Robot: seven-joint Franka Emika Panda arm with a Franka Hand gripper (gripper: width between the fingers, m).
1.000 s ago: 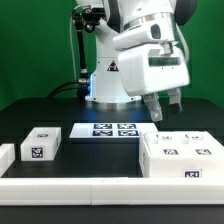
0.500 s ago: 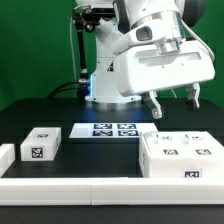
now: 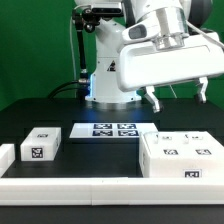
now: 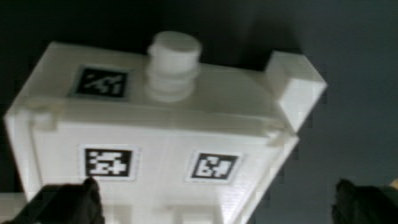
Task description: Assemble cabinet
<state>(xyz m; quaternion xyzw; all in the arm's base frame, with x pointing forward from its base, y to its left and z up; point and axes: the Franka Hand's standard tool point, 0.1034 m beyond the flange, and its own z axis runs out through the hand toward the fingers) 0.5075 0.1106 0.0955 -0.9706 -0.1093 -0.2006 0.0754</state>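
Note:
The cabinet [image 3: 185,155] is a large white block with small black-and-white tags, on the table at the exterior view's right. My gripper [image 3: 178,96] hangs above it, clear of it, with its jaws wide apart and nothing between them. In the wrist view the cabinet [image 4: 160,130] takes up the left and middle of the frame, with several tags and a round white peg [image 4: 173,60] on it. The gripper [image 4: 222,207] shows as two dark fingertips [image 4: 71,205] spread either side of the block. A smaller white tagged box [image 3: 40,144] lies at the exterior view's left.
The marker board [image 3: 112,130] lies flat in the middle, in front of the robot base [image 3: 105,85]. A low white rail [image 3: 100,188] runs along the front. Another white piece [image 3: 5,156] sits at the far left edge.
The wrist has swung toward the exterior view's right, and the fingers are still spread wide above the cabinet. The parts on the table have not moved.

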